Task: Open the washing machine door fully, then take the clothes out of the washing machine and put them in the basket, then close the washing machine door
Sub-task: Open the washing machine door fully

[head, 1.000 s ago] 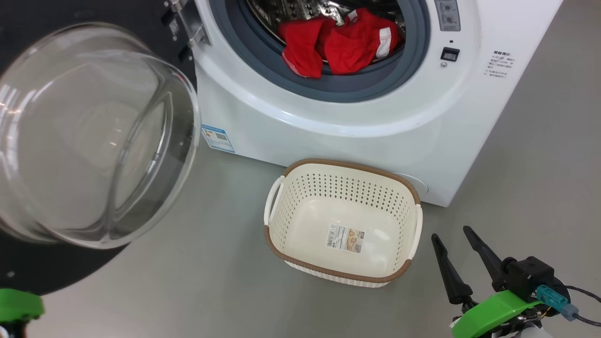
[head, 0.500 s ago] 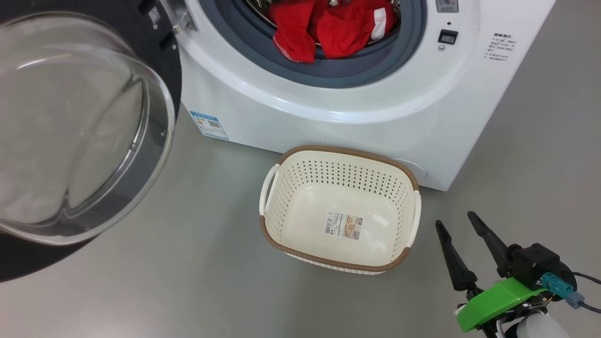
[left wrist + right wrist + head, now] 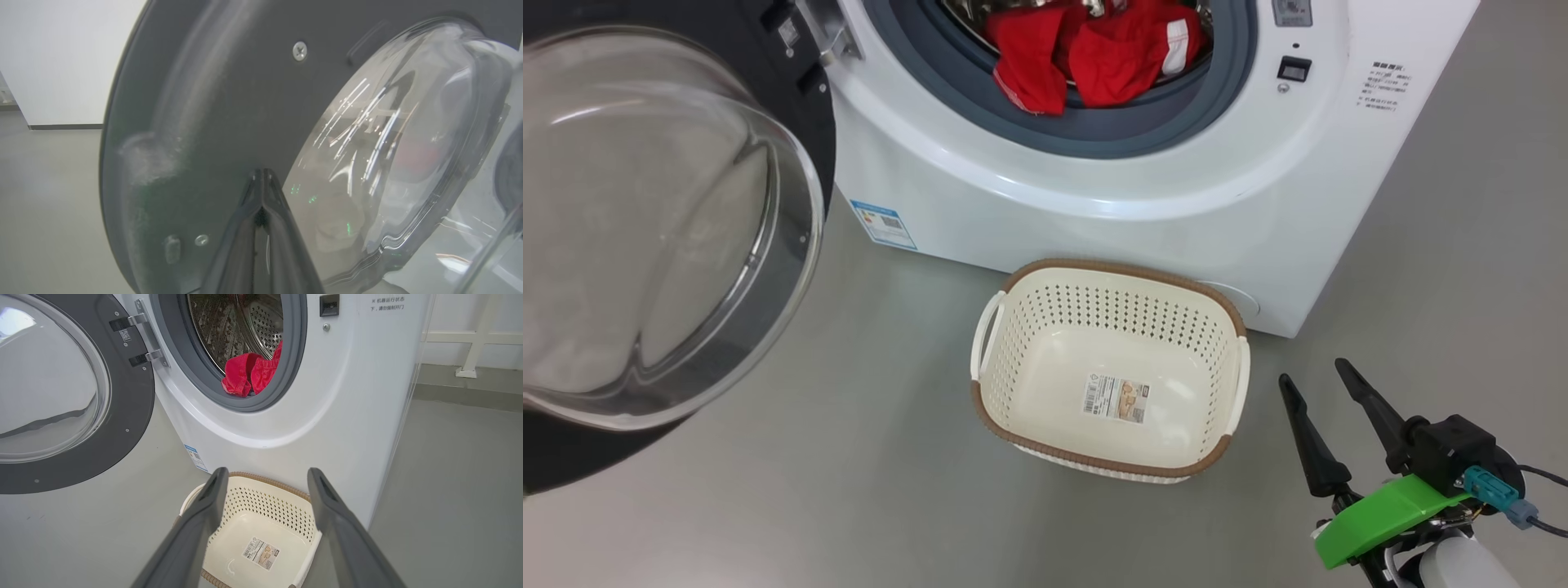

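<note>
The washing machine point(image 3: 1094, 204) stands with its door point(image 3: 645, 229) swung out to the left, its glass bowl facing me. The red clothes point(image 3: 1094, 57) lie in the drum mouth on the grey gasket, also seen in the right wrist view point(image 3: 249, 373). The basket point(image 3: 1094, 271) sits empty on the floor in front of the machine. My right gripper point(image 3: 1312, 371) is open and holds nothing, low to the right of the basket, its fingers framing the basket point(image 3: 265, 502). My left gripper point(image 3: 261, 173) is shut and empty, its tip close against the door's dark inner rim point(image 3: 212, 102).
Grey floor point(image 3: 849, 490) spreads around the basket and to the right of the machine. The open door overhangs the floor on the left. A white wall point(image 3: 61, 61) and a white frame point(image 3: 474, 339) stand further off.
The head camera has shifted, so the whole picture slid left and up. The door stands slightly further from the machine's front. The right gripper stays open in place.
</note>
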Robot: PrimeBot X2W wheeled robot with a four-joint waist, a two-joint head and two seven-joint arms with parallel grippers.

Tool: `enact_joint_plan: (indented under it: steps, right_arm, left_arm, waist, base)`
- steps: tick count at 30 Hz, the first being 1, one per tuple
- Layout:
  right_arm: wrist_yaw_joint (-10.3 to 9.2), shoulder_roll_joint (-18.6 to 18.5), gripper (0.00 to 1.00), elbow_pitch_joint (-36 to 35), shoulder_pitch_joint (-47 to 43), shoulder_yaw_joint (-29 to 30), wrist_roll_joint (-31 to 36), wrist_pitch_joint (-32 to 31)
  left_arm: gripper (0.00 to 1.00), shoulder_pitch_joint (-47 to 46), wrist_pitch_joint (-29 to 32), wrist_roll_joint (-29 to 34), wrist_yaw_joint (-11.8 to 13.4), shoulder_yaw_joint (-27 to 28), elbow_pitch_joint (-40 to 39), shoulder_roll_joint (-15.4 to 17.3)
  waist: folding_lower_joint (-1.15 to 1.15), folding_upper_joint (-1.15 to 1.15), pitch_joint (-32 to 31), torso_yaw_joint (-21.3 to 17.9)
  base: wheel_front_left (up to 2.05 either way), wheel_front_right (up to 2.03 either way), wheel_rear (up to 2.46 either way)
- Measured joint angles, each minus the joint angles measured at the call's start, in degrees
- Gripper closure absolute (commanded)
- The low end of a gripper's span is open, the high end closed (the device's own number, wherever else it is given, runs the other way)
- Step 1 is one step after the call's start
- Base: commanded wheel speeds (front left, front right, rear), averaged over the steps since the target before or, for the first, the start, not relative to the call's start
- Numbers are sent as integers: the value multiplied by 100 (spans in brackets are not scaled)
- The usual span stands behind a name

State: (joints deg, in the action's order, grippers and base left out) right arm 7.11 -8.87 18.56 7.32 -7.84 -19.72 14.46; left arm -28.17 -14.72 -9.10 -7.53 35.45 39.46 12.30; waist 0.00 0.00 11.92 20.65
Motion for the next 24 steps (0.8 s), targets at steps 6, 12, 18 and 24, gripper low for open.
enact_joint_plan:
  steps: [6, 12, 18, 24]
  right_arm:
    - [0, 26, 0, 11, -4, -14, -3, 1]
    - [0, 76, 0, 7, -25, -4, -20, 1]
    - [0, 176, 0, -18, -171, 53, -37, 1]
    - [1, 194, 0, -88, -265, 193, -38, 1]
  left_arm:
    - [100, 481, 0, -377, 0, -512, -424, -54]
    - [29, 1290, 1, -747, -1, -1047, -1121, -155]
    - [0, 1925, 0, -867, -1, -1488, -1835, -350]
    - [0, 2344, 0, -871, -1, -1778, -2380, -554]
  waist:
    - [0, 0, -186, -13]
    - [0, 0, -388, -91]
    - [0, 0, -505, -250]
    - [0, 0, -565, -499]
  base:
    - [0, 0, 0]
    - [0, 0, 0]
    - [0, 0, 0]
    - [0, 0, 0]
